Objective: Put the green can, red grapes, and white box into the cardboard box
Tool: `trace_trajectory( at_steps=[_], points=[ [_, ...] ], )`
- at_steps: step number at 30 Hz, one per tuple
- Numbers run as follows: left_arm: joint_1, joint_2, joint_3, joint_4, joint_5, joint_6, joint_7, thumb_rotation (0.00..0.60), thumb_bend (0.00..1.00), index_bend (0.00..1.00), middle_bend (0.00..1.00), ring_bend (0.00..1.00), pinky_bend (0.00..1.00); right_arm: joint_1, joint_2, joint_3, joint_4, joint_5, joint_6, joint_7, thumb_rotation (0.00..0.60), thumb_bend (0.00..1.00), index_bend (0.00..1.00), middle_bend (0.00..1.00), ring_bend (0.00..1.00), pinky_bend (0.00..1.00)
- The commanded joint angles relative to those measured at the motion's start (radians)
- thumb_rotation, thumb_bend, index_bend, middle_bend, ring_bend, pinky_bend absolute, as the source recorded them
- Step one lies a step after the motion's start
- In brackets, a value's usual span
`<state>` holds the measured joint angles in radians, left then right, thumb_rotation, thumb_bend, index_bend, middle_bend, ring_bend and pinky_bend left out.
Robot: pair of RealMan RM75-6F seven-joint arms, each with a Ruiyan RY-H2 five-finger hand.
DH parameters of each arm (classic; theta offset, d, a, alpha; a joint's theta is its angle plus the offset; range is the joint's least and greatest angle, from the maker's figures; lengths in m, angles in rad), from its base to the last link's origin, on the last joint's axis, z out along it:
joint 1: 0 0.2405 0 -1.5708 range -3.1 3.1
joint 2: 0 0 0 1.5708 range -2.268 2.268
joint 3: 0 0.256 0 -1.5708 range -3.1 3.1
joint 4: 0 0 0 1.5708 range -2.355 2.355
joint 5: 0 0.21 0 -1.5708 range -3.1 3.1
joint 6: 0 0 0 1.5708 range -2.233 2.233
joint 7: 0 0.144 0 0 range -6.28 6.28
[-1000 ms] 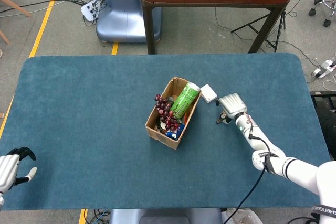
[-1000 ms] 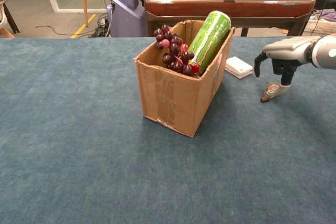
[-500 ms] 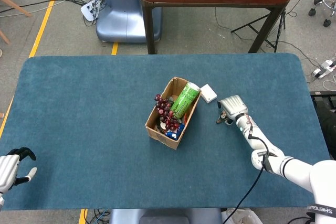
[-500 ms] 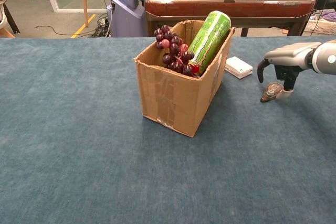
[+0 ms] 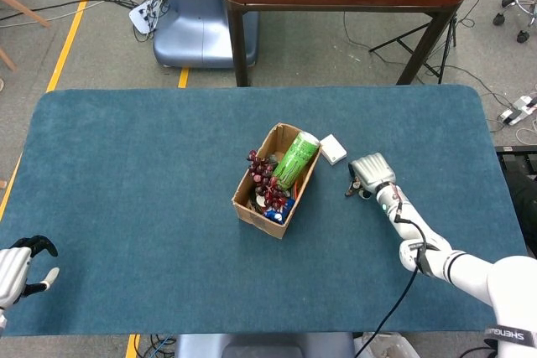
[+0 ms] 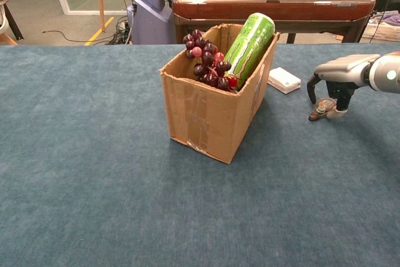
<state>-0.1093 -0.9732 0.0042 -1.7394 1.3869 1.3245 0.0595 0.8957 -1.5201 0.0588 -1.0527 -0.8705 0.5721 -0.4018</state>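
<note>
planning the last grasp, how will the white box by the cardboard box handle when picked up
The white box looks flat and low, lying on the table, so it probably won't roll or tip. Its thin profile may make it hard to get fingers under, and it likely feels light and stiff.

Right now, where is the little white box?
The white box lies flat on the blue table, between the cardboard box and the right hand, touching neither.

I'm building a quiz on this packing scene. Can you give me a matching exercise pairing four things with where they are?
Things:
1. green can
2. red grapes
3. white box
4. right hand

Places:
A. flat on the table, outside the cardboard box
B. leaning in the carton, top poking out
C. above the cloth, right of the white box
D. heaped in the carton beside the can

Pairs: 1-B, 2-D, 3-A, 4-C
</note>
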Motion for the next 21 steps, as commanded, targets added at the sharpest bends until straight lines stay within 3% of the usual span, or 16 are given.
trace_trajectory(
  at_steps=[1,13,21],
  points=[
    [0.000,0.000,0.000,0.000,0.000,0.000,-0.001,0.600,0.28,0.47,0.36,0.31,0.53,0.000,-0.001,-0.002,0.001,0.000,0.000,-0.001,0.600,0.24,0.43,1.00,1.00,1.00],
    [-0.001,0.001,0.000,0.000,0.000,-0.002,-0.001,0.600,0.28,0.47,0.36,0.31,0.53,-0.007,-0.004,-0.005,0.005,-0.003,0.008,0.008,0.600,0.27,0.58,1.00,1.00,1.00],
    [-0.003,0.000,-0.001,0.002,-0.004,-0.006,0.002,0.600,0.28,0.47,0.36,0.31,0.53,-0.035,0.087,0.010,-0.123,-0.062,0.082,0.041,0.600,0.29,0.59,1.00,1.00,1.00]
  ],
)
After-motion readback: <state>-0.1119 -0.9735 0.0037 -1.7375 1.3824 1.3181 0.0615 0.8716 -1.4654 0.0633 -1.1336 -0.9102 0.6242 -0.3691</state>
